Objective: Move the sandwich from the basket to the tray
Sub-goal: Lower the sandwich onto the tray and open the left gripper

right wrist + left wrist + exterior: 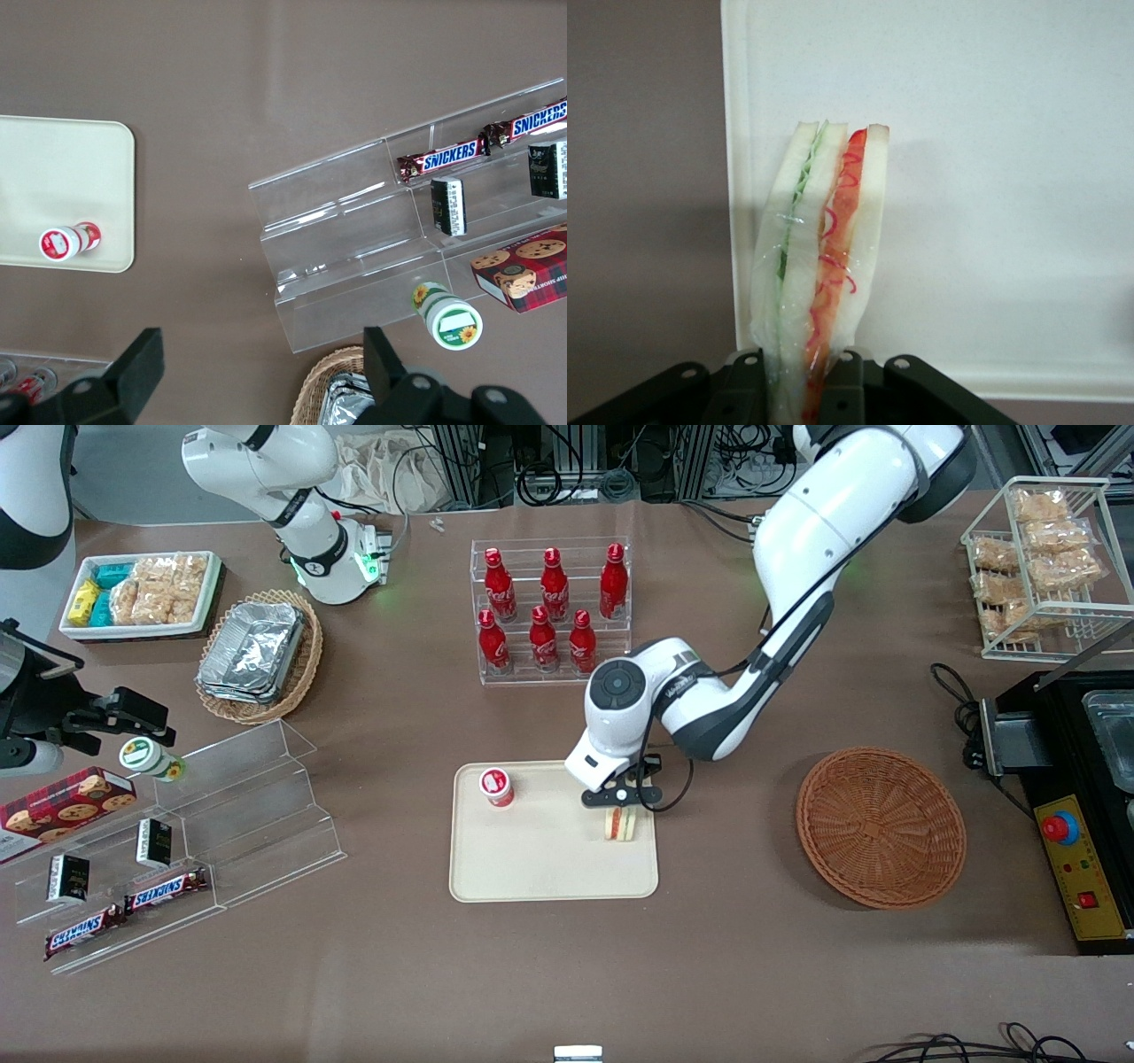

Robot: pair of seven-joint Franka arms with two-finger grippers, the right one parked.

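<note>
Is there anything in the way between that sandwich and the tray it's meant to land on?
Nothing visible. The gripper holds the sandwich right over the tray, near its edge toward the basket. The only other item on the tray, a small red-and-white cup, stands well apart.

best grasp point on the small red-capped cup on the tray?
Judging by its pose, grip the small white cylindrical cup with the red cap across its round sides, coming from above: it stands upright on the beige rectangular plastic tray. The gripper is over the tray's other end, shut on the triangular white-bread sandwich.
</note>
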